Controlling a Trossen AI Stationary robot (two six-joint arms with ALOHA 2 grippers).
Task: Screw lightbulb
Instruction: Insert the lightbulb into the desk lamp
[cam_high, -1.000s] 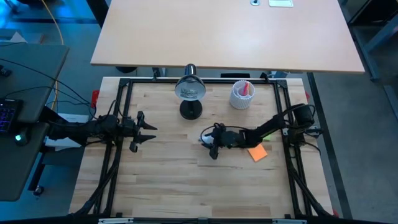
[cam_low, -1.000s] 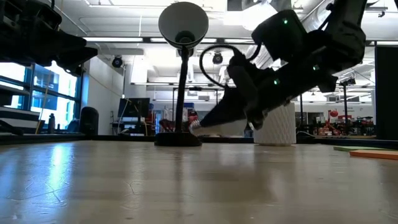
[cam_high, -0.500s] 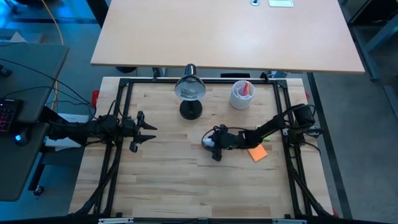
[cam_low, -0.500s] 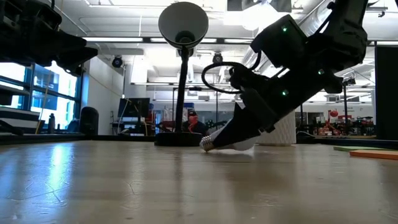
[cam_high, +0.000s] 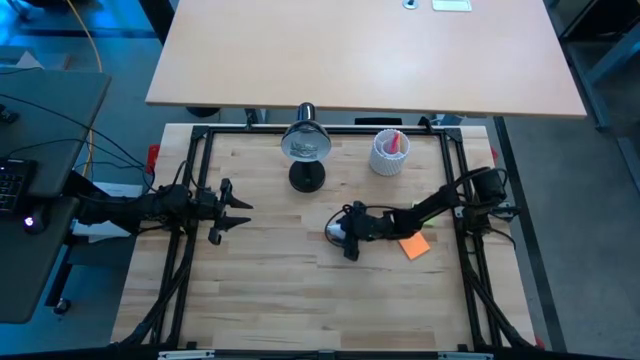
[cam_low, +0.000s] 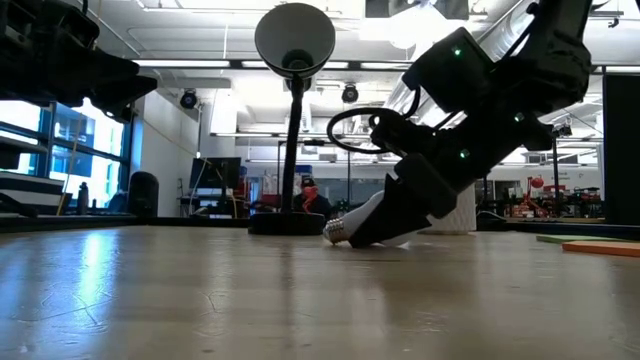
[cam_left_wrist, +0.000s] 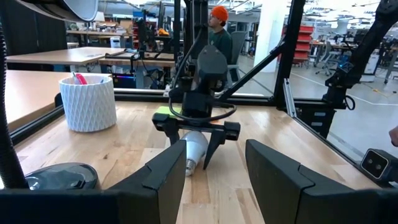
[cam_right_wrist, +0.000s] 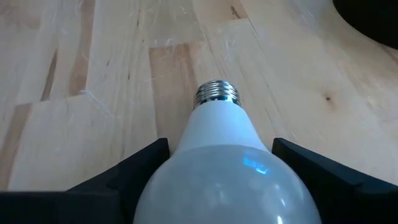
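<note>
The white frosted lightbulb (cam_high: 337, 230) lies low on the wooden table near its middle. Its silvery screw base (cam_right_wrist: 216, 93) points toward the table's left edge. My right gripper (cam_high: 345, 235) reaches in from the right and is shut on the bulb's globe. The gripper also shows in the low view (cam_low: 385, 222). My left gripper (cam_high: 238, 212) is open and empty at the table's left side, well away from the bulb. The black desk lamp's base (cam_high: 306, 178) stands at the far middle, and its round shade (cam_high: 305, 143) faces the near side. My right gripper pinches the wide part of the bulb's glass globe (cam_right_wrist: 186, 155) between its two fingers, one on each side. The fingers slant down from the table's right and lie along the bulb. The bulb sits almost level at the table surface, its base (cam_low: 337, 231) slightly raised; whether it rests there I cannot tell.
A white ribbed cup (cam_high: 390, 152) with a pink thing in it stands at the far right. An orange note (cam_high: 413, 245) lies beside my right arm. A black frame (cam_high: 200, 200) runs round the table. People show in the room behind.
My right gripper has gone down to the table and slightly toward the near right, tipping more steeply. The bulb has gone with it. Its screw base has dropped from above the table to just over the surface.
</note>
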